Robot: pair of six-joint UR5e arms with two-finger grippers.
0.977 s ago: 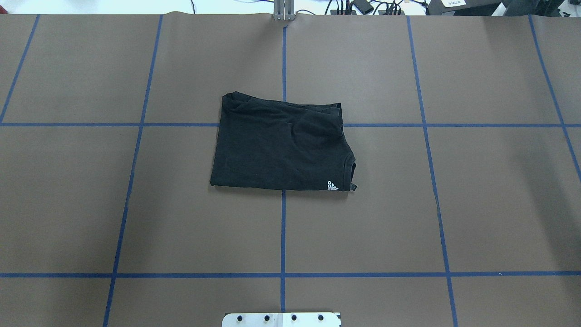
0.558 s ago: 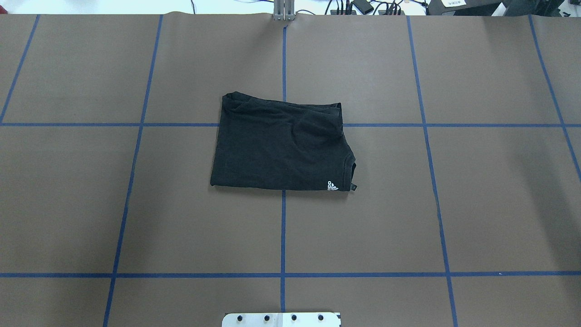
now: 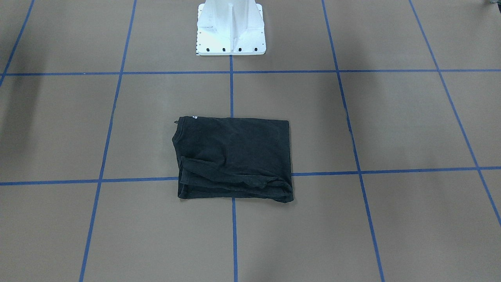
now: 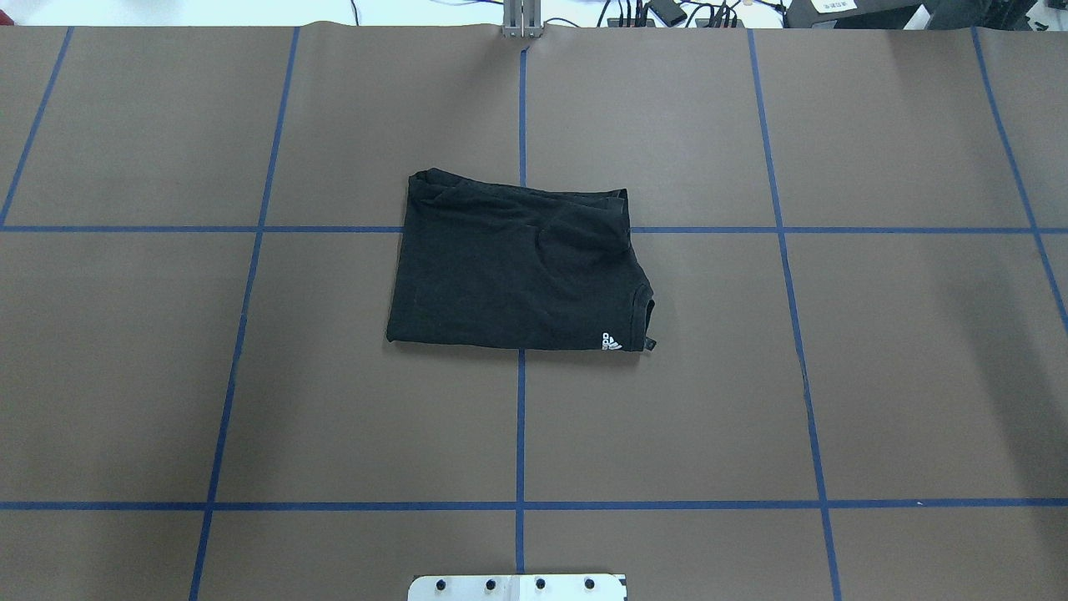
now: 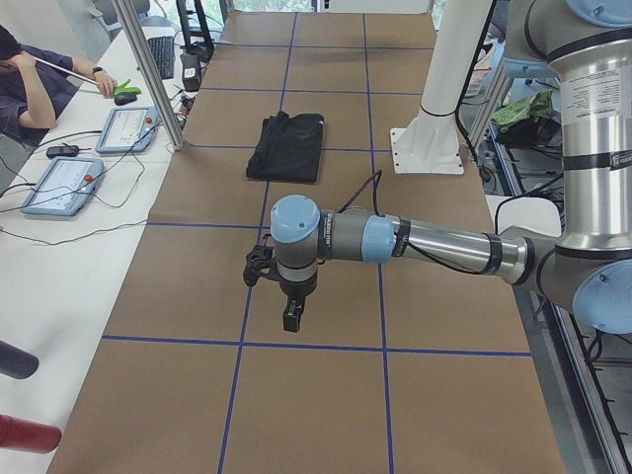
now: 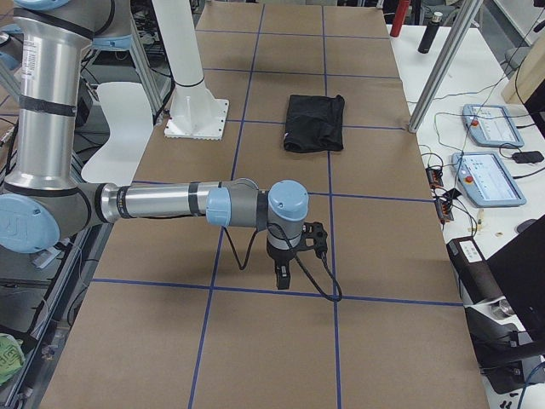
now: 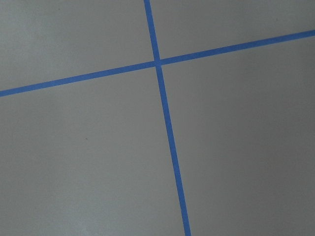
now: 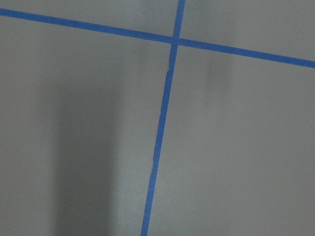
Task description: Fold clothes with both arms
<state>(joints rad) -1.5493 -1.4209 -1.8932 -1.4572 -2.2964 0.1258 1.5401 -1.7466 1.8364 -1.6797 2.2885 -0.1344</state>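
The black T-shirt (image 4: 517, 267) lies folded into a rough rectangle at the middle of the table, plain black side up, with a small white logo (image 4: 611, 341) at its near right corner. Its printed side is hidden. It also shows in the front view (image 3: 235, 156), the left side view (image 5: 288, 146) and the right side view (image 6: 315, 122). My left gripper (image 5: 291, 316) hangs over bare table far from the shirt, toward the table's left end. My right gripper (image 6: 282, 277) hangs likewise toward the right end. I cannot tell whether either is open or shut.
Brown paper with blue tape grid lines (image 4: 520, 417) covers the table. The white pedestal base (image 3: 231, 29) stands at the robot's edge. Teach pendants (image 5: 61, 185) and cables lie on the side bench, where a person (image 5: 30, 84) sits. Both wrist views show only paper and tape.
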